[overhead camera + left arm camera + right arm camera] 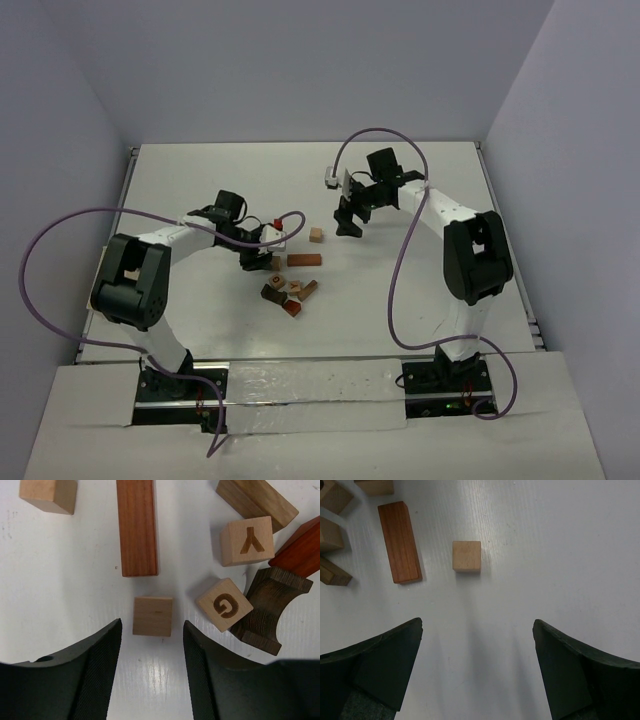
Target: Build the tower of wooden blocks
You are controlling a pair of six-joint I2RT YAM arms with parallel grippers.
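Tan, the plain cube (pixel 152 616) lies just off the end of the long reddish-brown block (pixel 137 527); we see the left gripper (pixel 151 627) straddling it, unclenched, untouching. The right gripper (pixel 477 625) gapes empty near that block.

A burnt-in letter Y is borne by one tan cube (pixel 246 541), seen to the right of the long reddish-brown block (pixel 137 527) in the left wrist view, and a letter G by a second tan cube (pixel 224 604), lower right of that block.

arms (pixel 175 235): white links, black joints | cables (pixel 391 290): purple, looping | fingers (pixel 95 675): black, curved, ribbed inner faces
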